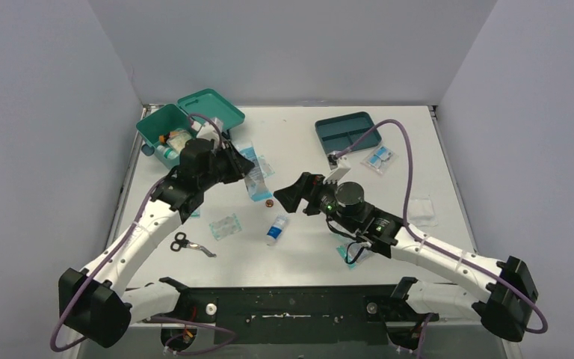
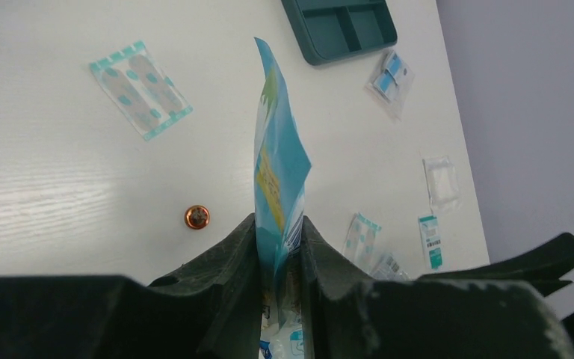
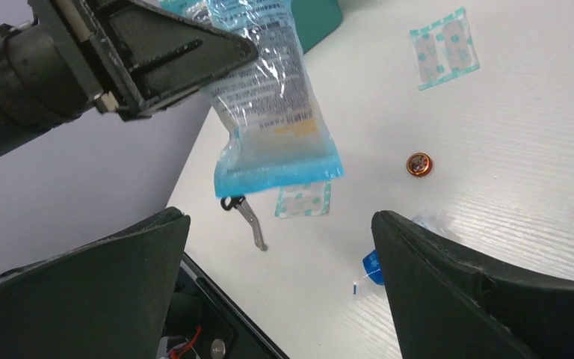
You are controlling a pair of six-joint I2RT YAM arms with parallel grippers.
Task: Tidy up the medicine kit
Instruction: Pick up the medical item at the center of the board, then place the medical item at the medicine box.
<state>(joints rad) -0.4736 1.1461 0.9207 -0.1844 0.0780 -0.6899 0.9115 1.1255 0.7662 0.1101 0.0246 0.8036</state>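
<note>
Table [image 1: 299,142]: white, carrying the whole lot. Medicine kit [image 1: 166,127]: teal-green box standing at the far-left corner, its lid [image 1: 211,107] lying thrown back behind it so that the cavity is facing up for loading; several small supplies are already sitting inside. Divided tray [image 1: 347,133]: darker blue-teal, lying flat at the far middle, well apart from the box and holding nothing visible. Left gripper [image 2: 279,232]: hovering above the table just in front of the kit, its two fingers clamping the side of a pouch, so the packet is hanging free of the surface, probably being carried toward the box. Right gripper [image 3: 275,218]: hanging over the table centre with jaws spread wide and gripping nothing, apparently waiting near the loose items. Pouch [image 3: 269,97]: blue-and-clear plastic, printed, pinched around the middle and standing edge-on in the left wrist view. Plaster sheet [image 1: 225,225]: lying flat near the middle, awaiting collection. Scissors [image 1: 187,242]: lying near the front left. Small bottle [image 1: 276,228]: white with a blue label, lying on its side. Copper disc [image 2: 196,217]: the smallest item, sitting alone between the two grippers.
</note>
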